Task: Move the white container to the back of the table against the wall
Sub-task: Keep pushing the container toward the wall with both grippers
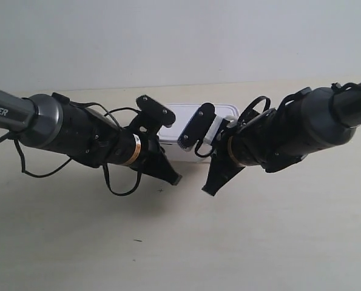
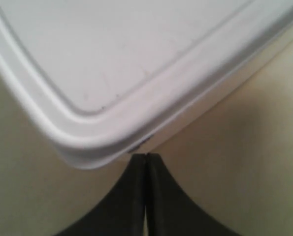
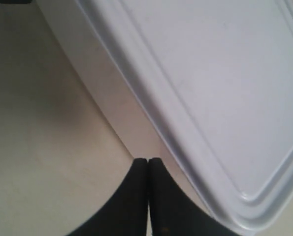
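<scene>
**A:** The left gripper (image 2: 146,156), how do its jaws stand?

**B:** Pressed together with nothing between them. The tips sit right at a rounded corner of the white container (image 2: 136,73). Whether they touch it, I cannot tell.

**A:** And the right gripper (image 3: 147,161)?

**B:** Also together and empty, with its tips beside the container's side wall, under the rim of the lid (image 3: 220,88).

**A:** Where is the container on the table (image 1: 259,230)?

**B:** In the exterior view it lies toward twelve o'clock from the centre, near the wall (image 1: 180,42). A strip of table shows between them.

**A:** The arms?

**B:** The arm at the exterior view's left (image 1: 65,127) enters from nine o'clock, the arm at the exterior view's right (image 1: 307,124) from three. Their tips lie at the container's seven and five o'clock.
</scene>
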Tool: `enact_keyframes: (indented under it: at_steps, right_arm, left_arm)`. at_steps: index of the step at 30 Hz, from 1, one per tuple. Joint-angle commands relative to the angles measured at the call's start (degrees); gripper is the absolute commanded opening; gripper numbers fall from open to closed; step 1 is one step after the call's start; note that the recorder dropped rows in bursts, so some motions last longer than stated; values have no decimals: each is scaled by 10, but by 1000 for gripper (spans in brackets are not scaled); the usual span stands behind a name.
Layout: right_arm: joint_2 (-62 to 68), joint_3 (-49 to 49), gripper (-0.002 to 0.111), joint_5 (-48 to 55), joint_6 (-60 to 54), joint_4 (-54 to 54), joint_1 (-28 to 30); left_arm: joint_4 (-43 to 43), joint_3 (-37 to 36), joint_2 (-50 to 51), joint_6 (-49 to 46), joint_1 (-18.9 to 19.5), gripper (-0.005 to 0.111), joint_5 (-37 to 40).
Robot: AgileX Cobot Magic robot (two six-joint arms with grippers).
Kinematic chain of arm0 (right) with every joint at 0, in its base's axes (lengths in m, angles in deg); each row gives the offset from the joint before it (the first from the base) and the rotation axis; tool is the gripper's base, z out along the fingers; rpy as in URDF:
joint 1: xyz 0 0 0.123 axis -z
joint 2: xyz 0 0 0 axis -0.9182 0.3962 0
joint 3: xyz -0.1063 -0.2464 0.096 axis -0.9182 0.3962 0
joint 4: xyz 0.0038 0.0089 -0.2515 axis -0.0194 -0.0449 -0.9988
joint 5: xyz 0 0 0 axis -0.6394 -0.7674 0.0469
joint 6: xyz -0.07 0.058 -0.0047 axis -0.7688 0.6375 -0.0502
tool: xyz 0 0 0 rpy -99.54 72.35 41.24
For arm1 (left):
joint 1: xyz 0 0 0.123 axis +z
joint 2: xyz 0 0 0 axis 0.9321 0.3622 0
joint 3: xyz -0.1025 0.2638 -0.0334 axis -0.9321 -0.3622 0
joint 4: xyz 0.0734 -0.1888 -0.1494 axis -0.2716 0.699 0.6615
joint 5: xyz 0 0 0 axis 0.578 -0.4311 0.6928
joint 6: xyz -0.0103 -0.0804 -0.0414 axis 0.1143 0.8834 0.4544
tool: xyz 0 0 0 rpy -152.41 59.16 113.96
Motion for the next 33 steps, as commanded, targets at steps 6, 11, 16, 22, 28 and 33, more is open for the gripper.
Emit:
enact_keyframes:
  at_steps: [6,11,16,22,28,33]
  right_arm:
    - [34,-51,0,31,-10,-2,10]
    - [47,-69,0,32,-11,-2,23]
    - [56,-87,0,19,-11,-2,29]
    - [80,-121,0,17,-15,-2,29]
    - [104,-149,0,16,-30,-2,33]
    - [117,-170,0,9,-30,-2,45]
  left_arm:
    - [0,41,22,-3,21,0,-10]
    - [0,65,38,-6,22,0,-13]
    - [0,95,56,-6,22,0,-13]
    - [0,125,73,-10,22,0,-13]
    - [0,147,91,-28,22,0,-16]
    - [0,156,97,-32,30,0,-17]
